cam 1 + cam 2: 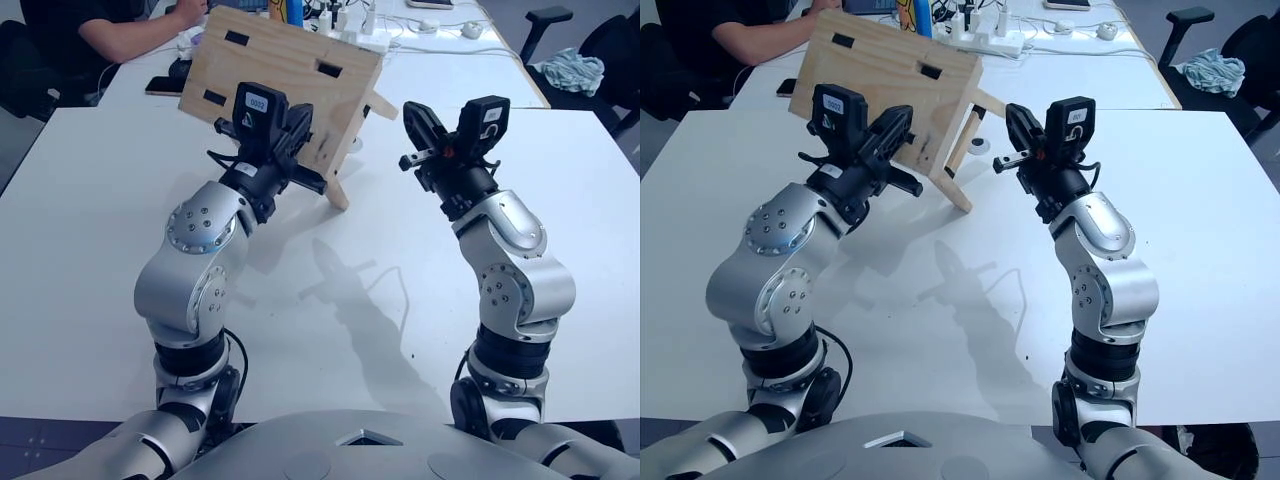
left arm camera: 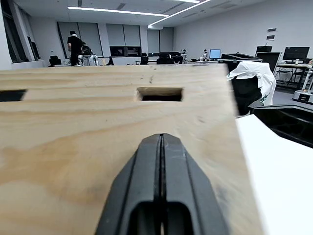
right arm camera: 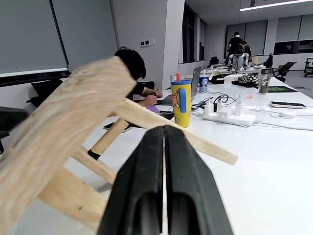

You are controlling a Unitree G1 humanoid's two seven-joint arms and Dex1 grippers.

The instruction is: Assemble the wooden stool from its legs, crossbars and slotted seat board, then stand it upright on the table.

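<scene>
The wooden stool stands tilted at the far middle of the white table (image 1: 90, 260). Its slotted seat board (image 1: 290, 75) faces me and leans back, and one leg (image 1: 340, 185) rests its foot on the table. My left gripper (image 1: 298, 128) is shut, its tips against the board's face (image 2: 88, 132) below a slot (image 2: 159, 94). My right gripper (image 1: 415, 115) is shut on nothing and hovers to the right of the stool, apart from it. In the right wrist view the legs (image 3: 58, 127) and a crossbar (image 3: 195, 139) show beyond the gripper (image 3: 164, 133).
Behind my table stands another one with a yellow cup (image 3: 181, 103), a power strip (image 3: 229, 114) and cables, where a person (image 1: 120, 30) sits. A chair with a cloth (image 1: 570, 70) is at the far right. Bare tabletop lies left, right and in front.
</scene>
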